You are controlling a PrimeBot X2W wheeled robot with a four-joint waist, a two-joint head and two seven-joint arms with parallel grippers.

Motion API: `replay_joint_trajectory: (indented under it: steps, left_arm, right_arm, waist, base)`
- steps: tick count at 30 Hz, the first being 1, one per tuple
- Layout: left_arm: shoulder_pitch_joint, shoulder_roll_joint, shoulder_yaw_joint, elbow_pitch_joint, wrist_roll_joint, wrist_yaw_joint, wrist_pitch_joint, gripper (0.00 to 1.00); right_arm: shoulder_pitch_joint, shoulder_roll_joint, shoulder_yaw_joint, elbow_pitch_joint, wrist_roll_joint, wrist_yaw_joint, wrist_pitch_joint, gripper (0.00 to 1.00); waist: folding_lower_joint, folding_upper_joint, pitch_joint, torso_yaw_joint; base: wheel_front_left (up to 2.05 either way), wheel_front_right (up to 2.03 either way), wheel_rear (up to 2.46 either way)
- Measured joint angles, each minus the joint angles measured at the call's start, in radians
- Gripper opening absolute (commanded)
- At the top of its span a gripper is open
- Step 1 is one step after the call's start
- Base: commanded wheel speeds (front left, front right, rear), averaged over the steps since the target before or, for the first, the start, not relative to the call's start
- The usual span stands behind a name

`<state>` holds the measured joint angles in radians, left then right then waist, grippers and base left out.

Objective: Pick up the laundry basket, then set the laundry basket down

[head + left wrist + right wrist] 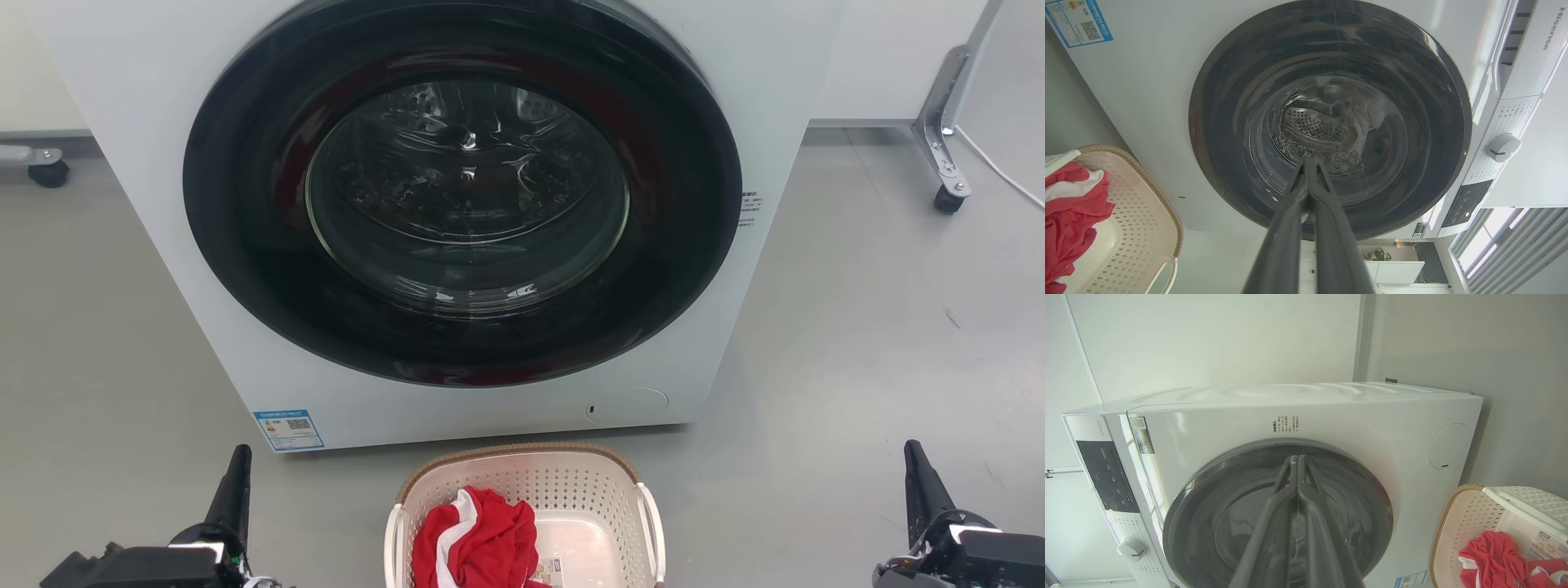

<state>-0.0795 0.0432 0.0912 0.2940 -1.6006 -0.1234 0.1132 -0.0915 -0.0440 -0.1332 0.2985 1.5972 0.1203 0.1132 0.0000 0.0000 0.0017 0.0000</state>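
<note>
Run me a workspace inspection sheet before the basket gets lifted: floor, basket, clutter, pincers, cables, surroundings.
Surface: grey floor, smooth, with a few small marks.
Job's things: laundry basket stands on the floor in front of the washing machine, both side handles free.
Clutter: red and white garment lies in the basket.
Grippers: left pincer and right pincer are both shut and empty, one on either side of the basket, apart from it.
Cables: white cable runs along the floor at far right.
Surroundings: machine's round door is closed; castored frame leg stands at right.
</note>
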Motion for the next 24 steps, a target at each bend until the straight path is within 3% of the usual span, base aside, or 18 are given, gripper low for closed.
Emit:
replay_joint_trajectory:
  steps: [24]
  left_arm:
    - [0.0,0.0,0.0,0.001,0.0,0.0,0.0,0.0]
  right_arm:
    - [0.0,0.0,0.0,0.0,0.0,0.0,0.0,0.0]
  waist:
    - [0.0,0.0,0.0,0.0]
  base:
    - [0.0,0.0,0.0]
